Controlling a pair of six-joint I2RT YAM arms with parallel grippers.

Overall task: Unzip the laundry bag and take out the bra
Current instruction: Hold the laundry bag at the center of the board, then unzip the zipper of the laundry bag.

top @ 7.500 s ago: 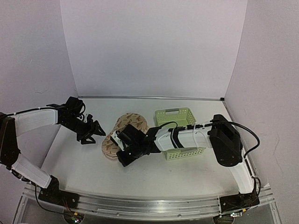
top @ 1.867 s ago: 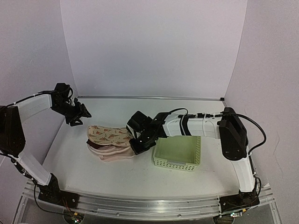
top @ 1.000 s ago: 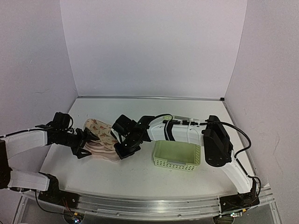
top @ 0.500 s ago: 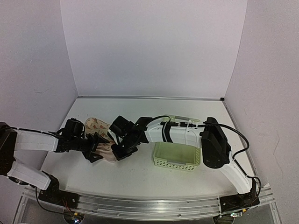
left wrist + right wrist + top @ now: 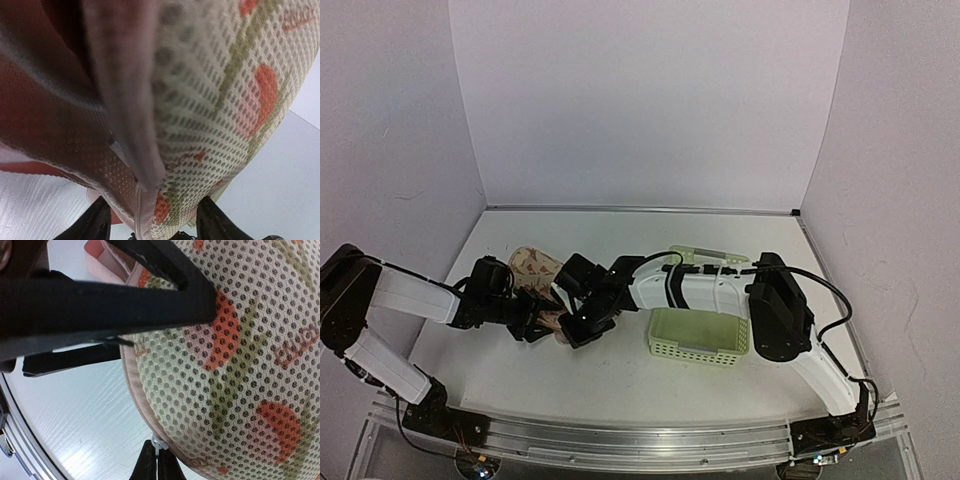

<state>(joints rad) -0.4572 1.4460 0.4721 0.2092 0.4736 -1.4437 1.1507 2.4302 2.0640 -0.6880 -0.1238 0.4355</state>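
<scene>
The laundry bag (image 5: pixel 533 268) lies left of centre, cream mesh printed with red and green motifs. My left gripper (image 5: pixel 538 322) is at its near edge. In the left wrist view the laundry bag's rim (image 5: pixel 145 200) fills the gap between my two black fingers (image 5: pixel 98 221), and they are still open around it, closing. Dark red fabric, the bra (image 5: pixel 35 115), shows inside the bag on the left. My right gripper (image 5: pixel 576 330) is shut on the small white zip pull (image 5: pixel 159 446) at the laundry bag's (image 5: pixel 235 365) rim, with its tips (image 5: pixel 157 462) together.
A pale green slatted basket (image 5: pixel 700 335) stands right of the bag, under my right arm (image 5: pixel 690 285). The left gripper's black fingers (image 5: pixel 125 295) cross the top of the right wrist view. White walls close in the table on three sides.
My left arm has swung right to the bag's near edge and its jaws have narrowed around the rim. My right gripper has stayed shut at the zip, shifting slightly left.
</scene>
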